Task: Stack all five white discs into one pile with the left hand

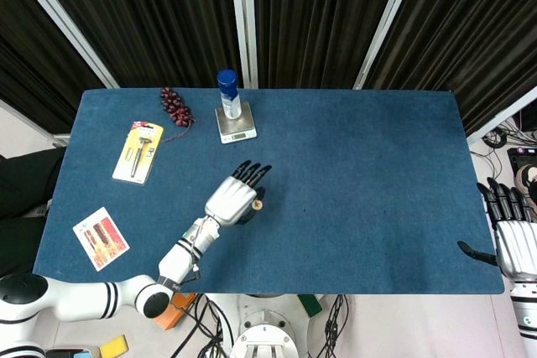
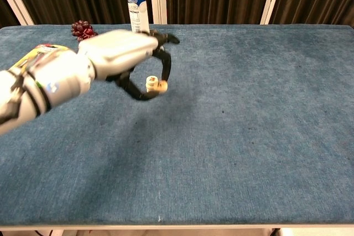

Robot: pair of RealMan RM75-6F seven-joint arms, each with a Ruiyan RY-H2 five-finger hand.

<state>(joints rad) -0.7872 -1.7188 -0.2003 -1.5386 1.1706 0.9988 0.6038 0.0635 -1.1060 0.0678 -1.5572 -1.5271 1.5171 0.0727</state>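
My left hand [image 1: 233, 199] [image 2: 119, 53] hangs above the middle-left of the blue table [image 1: 361, 182]. It pinches one small disc [image 1: 258, 203] [image 2: 161, 85] between thumb and a finger, the disc's tan marked face turned up. In the chest view a short white pile of discs [image 2: 150, 83] stands on the cloth just left of the held disc, framed by the thumb and finger; whether they touch I cannot tell. The head view hides that pile under the hand. My right hand [image 1: 512, 232] stays off the table's right edge, fingers apart and empty.
At the back stands a blue-capped bottle [image 1: 227, 94] [image 2: 135, 4] on a small scale [image 1: 236, 129]. Dark grapes [image 1: 176, 106] [image 2: 83, 29] and a yellow tool pack [image 1: 138, 150] lie to the left, with a card [image 1: 101, 238] near the front left corner.
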